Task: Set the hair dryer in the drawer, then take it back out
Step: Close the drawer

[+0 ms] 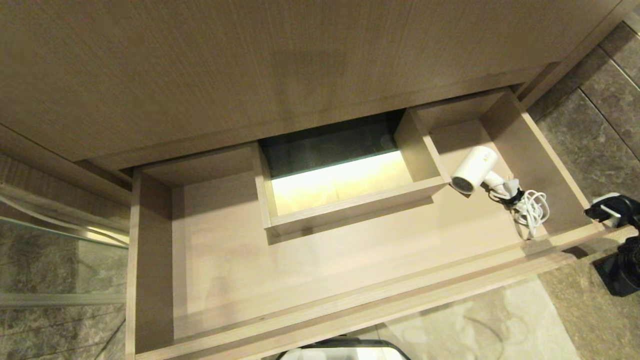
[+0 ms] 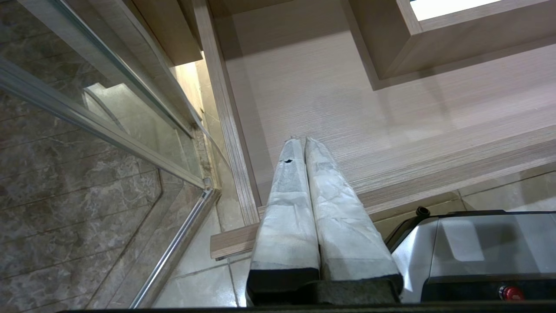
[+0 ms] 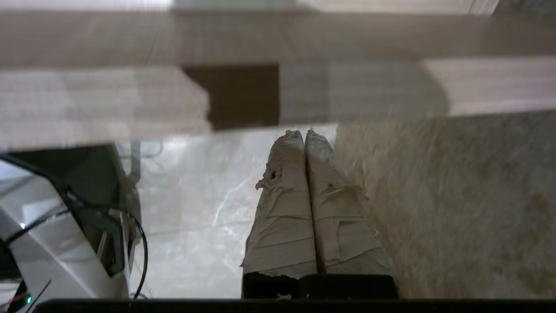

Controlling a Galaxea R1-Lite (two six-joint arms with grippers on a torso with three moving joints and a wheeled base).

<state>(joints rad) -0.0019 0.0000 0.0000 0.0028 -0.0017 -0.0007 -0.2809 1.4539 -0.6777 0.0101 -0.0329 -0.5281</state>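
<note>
The wood-grain drawer [image 1: 320, 265] stands pulled out below the cabinet front. The white hair dryer [image 1: 474, 169] lies in its right-hand part beside the boxed cutout [image 1: 345, 200], grey grille toward the front, with its bundled white cord [image 1: 531, 210] near the front right corner. My right arm [image 1: 614, 212] shows at the drawer's front right corner, outside it. My right gripper [image 3: 304, 132] is shut and empty, hanging over the floor in front of the drawer front [image 3: 369, 87] and the dark shadow on it. My left gripper [image 2: 301, 139] is shut and empty, above the drawer's front left corner [image 2: 236, 237].
Pale veined tile [image 1: 475, 320] lies on the floor in front of the drawer, also in the right wrist view. A glass door with a metal frame [image 1: 60, 235] stands to the left. My base [image 1: 345, 350] sits just before the drawer front.
</note>
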